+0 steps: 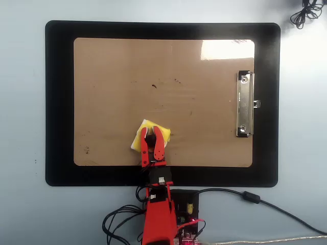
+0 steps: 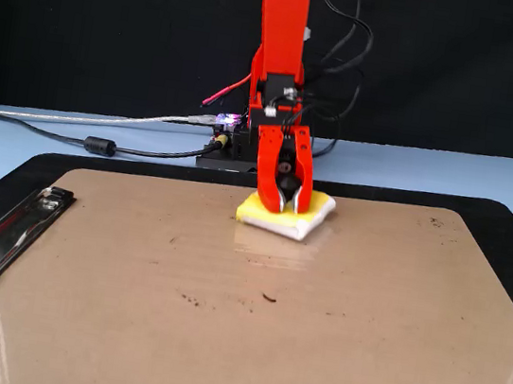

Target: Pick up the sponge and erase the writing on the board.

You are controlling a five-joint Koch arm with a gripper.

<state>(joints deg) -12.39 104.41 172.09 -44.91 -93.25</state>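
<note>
The sponge [image 1: 151, 136] lies flat on the board [image 1: 112, 92] near the arm-side edge, pinched in the red claw [image 1: 152, 131]. Wiping is the step in hand; only faint specks [image 1: 155, 86] show, so the next sweep should reach toward the far middle.

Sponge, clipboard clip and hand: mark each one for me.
sponge [image 1: 144, 132]: overhead view, yellow top face.
clipboard clip [image 1: 244, 104]: overhead view, metal bar's middle.
hand [image 2: 280, 209]: fixed view, between the fingertips.
</note>
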